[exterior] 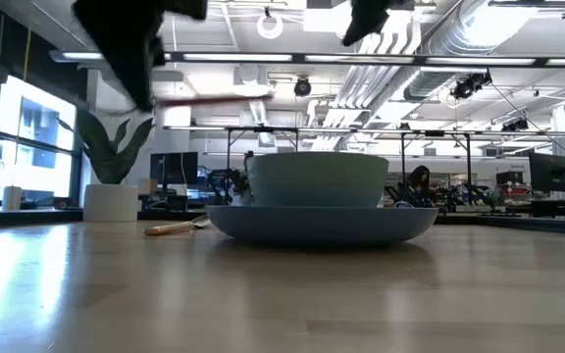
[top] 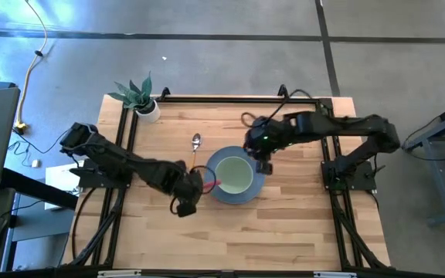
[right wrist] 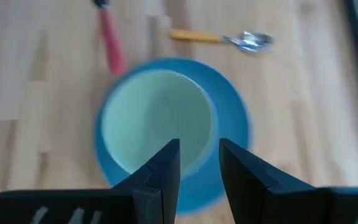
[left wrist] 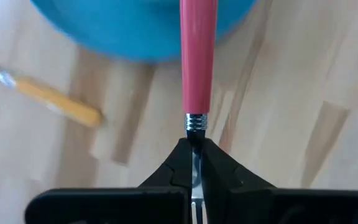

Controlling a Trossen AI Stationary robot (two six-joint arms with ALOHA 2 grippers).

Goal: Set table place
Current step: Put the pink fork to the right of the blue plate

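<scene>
A light green bowl (top: 236, 173) stands on a blue plate (top: 215, 164) at the middle of the light-wood table (top: 300, 224). My left gripper (top: 199, 186) is just left of the plate, shut on a utensil with a pink-red handle (top: 211, 184). The handle points toward the plate and shows raised above the table in the low view (exterior: 214, 99). My right gripper (top: 263, 161) hovers over the plate's right rim, its fingers a little open and empty (right wrist: 199, 155). A yellow-handled spoon (top: 196, 144) lies flat on the table left of the plate. My left gripper pinches the utensil's bare metal part (left wrist: 194, 163) between its two fingers, just behind the ribbed collar at the end of the handle (left wrist: 197, 62). The fingers point down at the utensil, coming from above. The utensil is lifted clear and lies about level.
A potted plant (top: 139, 96) stands at the table's far left corner. The black frame (top: 126, 123) runs along the table's sides. Bare wood lies on the near side of the plate and to its right.
</scene>
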